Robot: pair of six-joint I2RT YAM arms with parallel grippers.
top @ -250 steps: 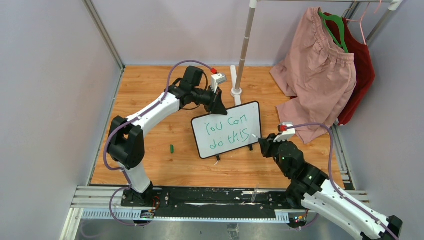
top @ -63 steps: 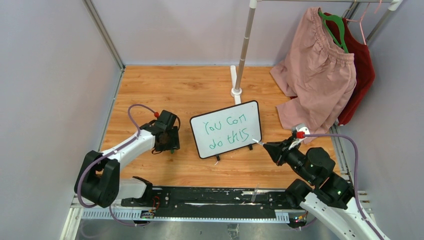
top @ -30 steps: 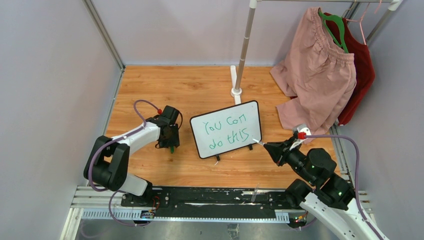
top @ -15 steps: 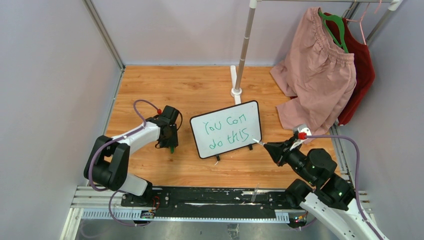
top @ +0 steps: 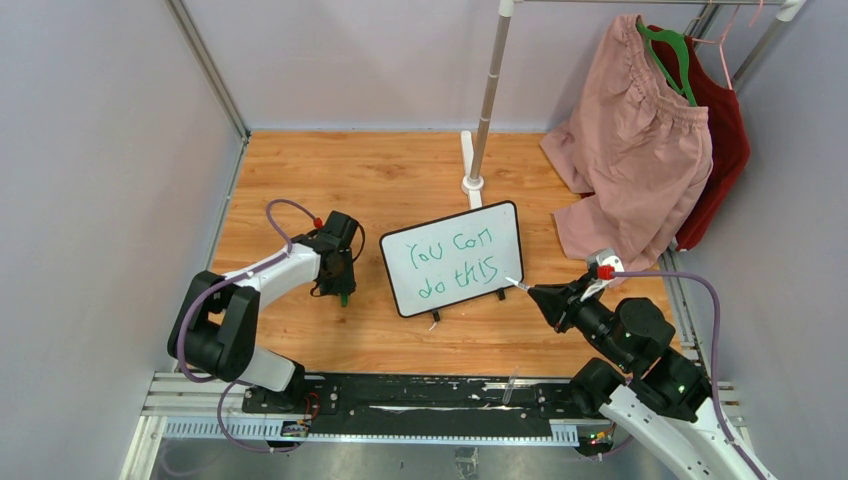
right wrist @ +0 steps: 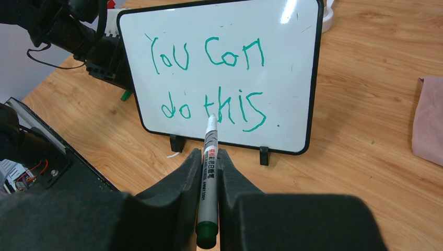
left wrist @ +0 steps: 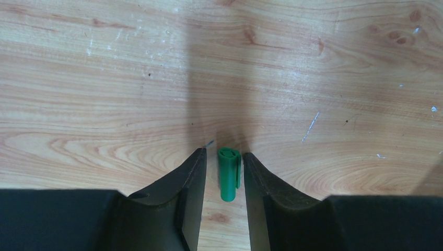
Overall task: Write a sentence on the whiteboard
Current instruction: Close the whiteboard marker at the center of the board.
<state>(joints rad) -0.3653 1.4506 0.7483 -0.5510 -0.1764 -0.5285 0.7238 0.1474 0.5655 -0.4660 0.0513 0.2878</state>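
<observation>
The whiteboard [top: 453, 258] stood at mid-worktop [top: 400, 170], bearing the green sentence [right wrist: 209, 83] "You can do this". The right fingers [right wrist: 183, 178] were clamped on a marker [right wrist: 209, 157], its tip toward the board. The left fingers [left wrist: 193, 178] stood apart, astride a green cap [left wrist: 230, 172]. Pink shorts [top: 630, 130] hung far right.

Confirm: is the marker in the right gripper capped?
No: the marker in the right gripper shows its bare tip, pointing at the whiteboard.

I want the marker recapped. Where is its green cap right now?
The green cap lies on the wooden table between the fingers of the left tool, left of the whiteboard in the top view.
</observation>
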